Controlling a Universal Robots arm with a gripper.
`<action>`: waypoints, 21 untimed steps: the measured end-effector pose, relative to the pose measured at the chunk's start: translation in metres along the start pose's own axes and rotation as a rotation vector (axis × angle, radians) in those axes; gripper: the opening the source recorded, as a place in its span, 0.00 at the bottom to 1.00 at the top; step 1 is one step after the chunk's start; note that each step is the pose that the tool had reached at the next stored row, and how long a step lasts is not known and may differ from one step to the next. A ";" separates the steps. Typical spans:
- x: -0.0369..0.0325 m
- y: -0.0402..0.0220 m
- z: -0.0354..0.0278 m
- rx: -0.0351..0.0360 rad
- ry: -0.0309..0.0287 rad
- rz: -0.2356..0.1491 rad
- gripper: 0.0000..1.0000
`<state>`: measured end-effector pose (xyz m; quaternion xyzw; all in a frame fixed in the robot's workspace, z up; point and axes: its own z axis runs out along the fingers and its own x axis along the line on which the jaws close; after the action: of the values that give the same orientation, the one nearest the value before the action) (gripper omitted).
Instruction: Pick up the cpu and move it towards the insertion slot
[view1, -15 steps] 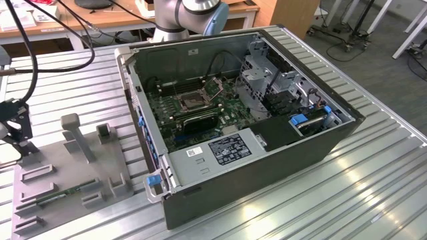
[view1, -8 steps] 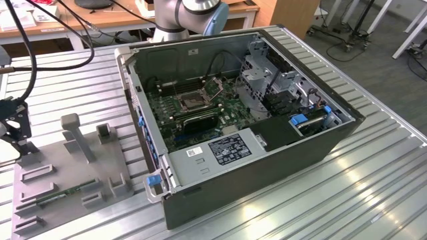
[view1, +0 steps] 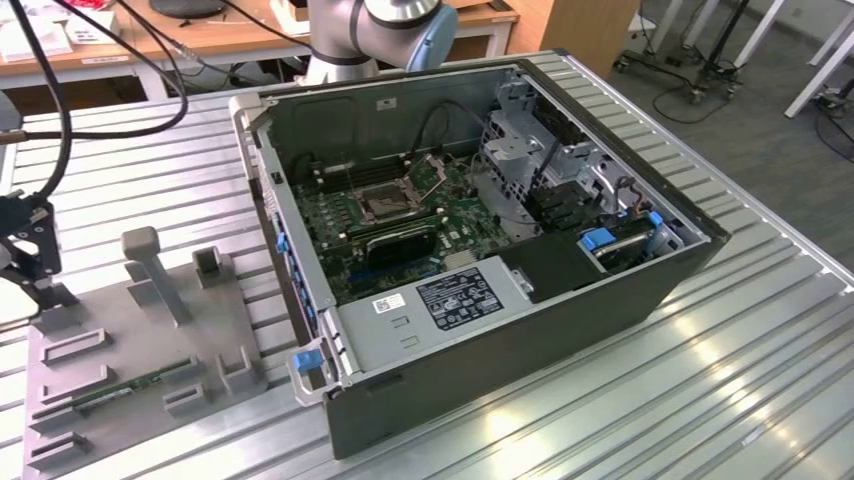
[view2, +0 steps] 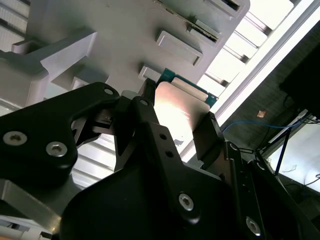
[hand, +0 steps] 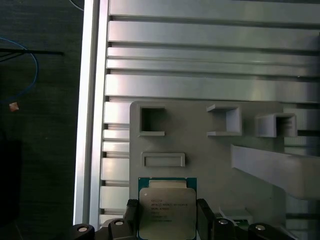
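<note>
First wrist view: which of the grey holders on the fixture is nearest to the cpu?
The low flat rectangular frame, right beside the cpu. The three box-shaped holders stand farther away, in a row beyond it.

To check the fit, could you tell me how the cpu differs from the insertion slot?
The claw grips the cpu at the grey fixture tray; the insertion slot lies inside the open computer case. The cpu is bright silver, the insertion slot dark with a metal frame. Both are square.
</note>
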<state>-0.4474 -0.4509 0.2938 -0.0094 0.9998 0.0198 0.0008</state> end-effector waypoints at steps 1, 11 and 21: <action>0.0000 0.0000 -0.0007 -0.0001 -0.0001 0.000 0.55; 0.0000 0.0004 -0.0108 0.0000 -0.0001 0.000 0.55; 0.0000 0.0008 -0.0193 -0.0001 -0.0001 0.000 0.55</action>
<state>-0.4474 -0.4509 0.3131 -0.0095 0.9998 0.0199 0.0009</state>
